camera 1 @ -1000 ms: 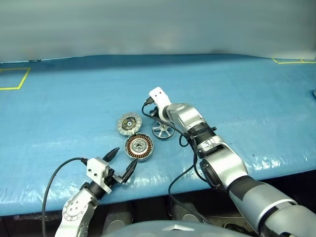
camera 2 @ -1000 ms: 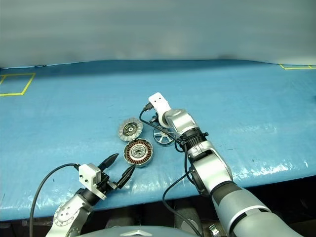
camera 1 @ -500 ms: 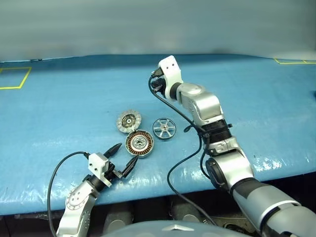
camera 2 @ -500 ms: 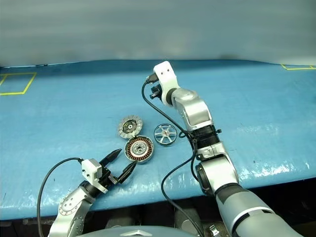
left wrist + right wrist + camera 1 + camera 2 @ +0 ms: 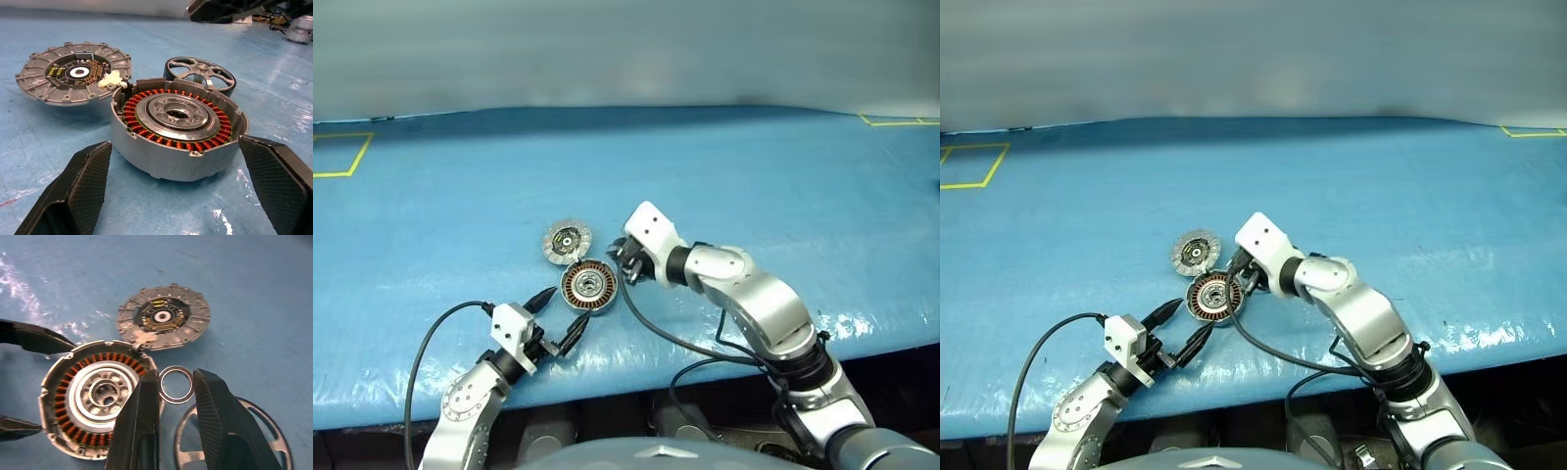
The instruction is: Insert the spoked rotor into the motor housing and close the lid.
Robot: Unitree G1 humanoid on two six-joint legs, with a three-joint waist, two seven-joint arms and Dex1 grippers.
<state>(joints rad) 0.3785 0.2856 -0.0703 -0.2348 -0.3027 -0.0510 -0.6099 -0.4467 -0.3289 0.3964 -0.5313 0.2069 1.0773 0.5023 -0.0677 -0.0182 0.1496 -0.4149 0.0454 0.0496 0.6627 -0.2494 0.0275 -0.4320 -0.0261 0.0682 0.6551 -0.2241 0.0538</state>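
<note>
Big surface (image 5: 783,166) covered in a shiny blue plastic sheet (image 5: 460,245) (wrinkly, catches glare near the front edge). Yellow tape outlines (image 5: 337,157) sit at both far corners. Behind it, a plain grey wall (image 5: 626,49). Dark underneath.

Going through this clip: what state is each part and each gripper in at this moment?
spoked rotor: flat on the table, not inserted.
motor housing: open, windings up, no rotor in it.
lid: off, inner face up, beside the housing.
left gripper: jaws open either side of the housing, apart from it.
right gripper: jaws closed on a small silver ring.
</note>
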